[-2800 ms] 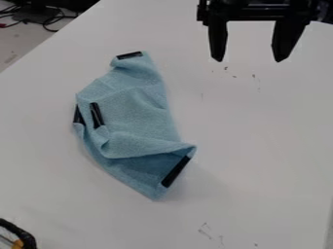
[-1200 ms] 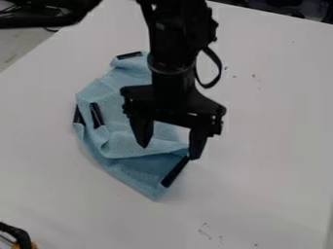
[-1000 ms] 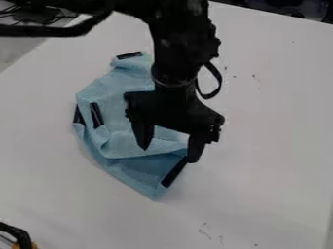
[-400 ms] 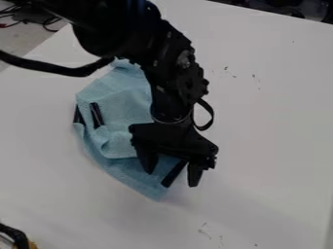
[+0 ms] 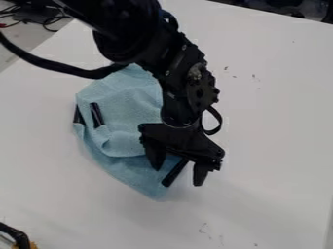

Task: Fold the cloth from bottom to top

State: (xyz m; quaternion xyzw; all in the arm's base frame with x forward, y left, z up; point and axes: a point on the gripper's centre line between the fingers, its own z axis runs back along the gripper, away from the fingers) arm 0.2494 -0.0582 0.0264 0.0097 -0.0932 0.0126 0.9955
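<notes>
The blue cloth (image 5: 123,107) lay crumpled left of the middle of the frame, its lower corner pointing toward the bottom. The hand (image 5: 177,176) hung over its lower right edge with its two fingers apart, one over the fabric, the other past the edge, and the black strip (image 5: 174,174) lay between them. Whether the tips touched anything, I could not tell.

The step looked to be taking hold of that bottom edge. Done well, it wanted the tips low enough to catch the layer meant for folding, a soft close, then a small lift before any carrying toward the upper part of the frame. Pinched too shallowly, the edge would likely slip; dragged flat, the whole cloth might slide or bunch further.

The arm (image 5: 130,29) came in from the upper left and crossed the cloth's upper part, so the fold needed care not to run into it. The table (image 5: 280,146) stretched well to the right, its right edge well apart from the cloth. A dark cable (image 5: 16,236) sat at the lower left corner.
</notes>
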